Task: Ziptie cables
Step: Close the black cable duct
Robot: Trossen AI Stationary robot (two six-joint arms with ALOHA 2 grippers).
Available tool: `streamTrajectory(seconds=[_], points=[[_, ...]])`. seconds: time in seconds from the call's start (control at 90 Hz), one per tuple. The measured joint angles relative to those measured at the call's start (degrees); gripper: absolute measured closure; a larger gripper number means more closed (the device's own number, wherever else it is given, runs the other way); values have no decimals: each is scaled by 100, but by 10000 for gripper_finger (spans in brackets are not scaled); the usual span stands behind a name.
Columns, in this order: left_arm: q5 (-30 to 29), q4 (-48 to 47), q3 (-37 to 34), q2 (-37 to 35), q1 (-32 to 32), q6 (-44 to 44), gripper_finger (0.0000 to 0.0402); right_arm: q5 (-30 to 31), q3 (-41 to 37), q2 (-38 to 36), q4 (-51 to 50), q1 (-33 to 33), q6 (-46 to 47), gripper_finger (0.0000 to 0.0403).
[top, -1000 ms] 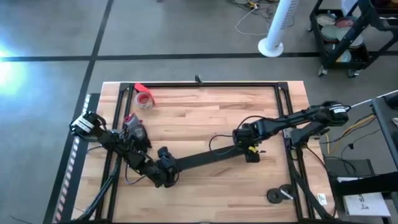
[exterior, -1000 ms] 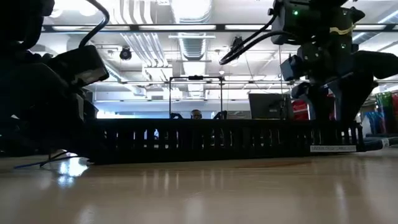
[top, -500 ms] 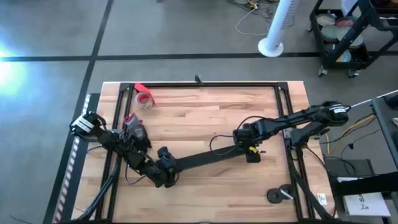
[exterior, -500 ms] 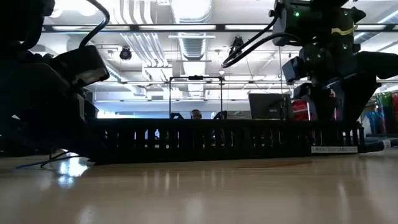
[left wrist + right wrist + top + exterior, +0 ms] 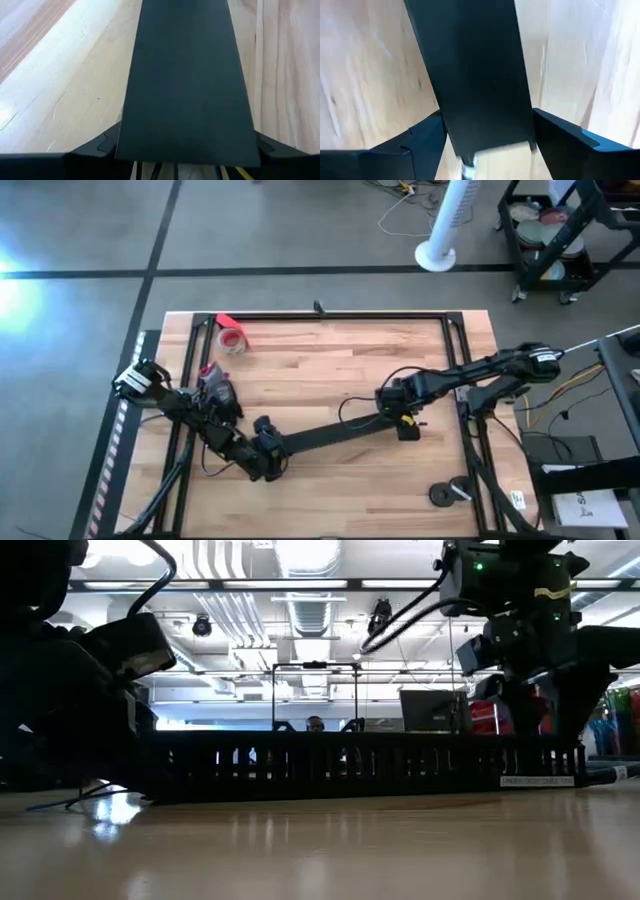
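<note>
The cables [image 5: 235, 172] show only as a few thin wires peeking from under a wide black strip [image 5: 330, 435], right at the left jaws near the tabletop's [image 5: 320, 360] front left. The strip lies slantwise toward the right jaws at mid-table, and both pairs close on its ends. The wires seem to run along that same line, though too little shows to be sure. They look light and floppy, so they are best gathered mid-bundle. I can't find the ziptie.

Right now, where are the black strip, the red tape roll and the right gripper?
black strip [image 5: 330, 435]: high view, middle of its length.
red tape roll [image 5: 232, 338]: high view, on its ring.
right gripper [image 5: 392, 402]: high view, at the strip's right end.
</note>
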Motion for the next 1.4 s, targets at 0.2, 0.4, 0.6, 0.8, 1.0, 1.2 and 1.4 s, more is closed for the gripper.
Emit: streamTrajectory(seconds=[0.2,0.4,0.6,0.8,1.0,1.2,1.4], points=[[-3,-8,-2,0,-4,-21,184,21,22,0,10,2,-68,118],[-12,-8,-2,0,15,-12,180,19,30,0,132,2,-142,112],[-10,-8,-2,-1,48,0,180,18,99,0,230,6,-222,120],[-6,-8,-2,0,52,1,183,19,228,-4,253,6,-371,135],[-6,-7,-2,-2,52,3,178,20,142,35,261,6,-486,147],[-3,-10,-2,-1,52,6,184,17,142,20,251,6,-490,159],[36,-2,-2,-2,55,12,181,102,148,11,74,12,-540,178]])
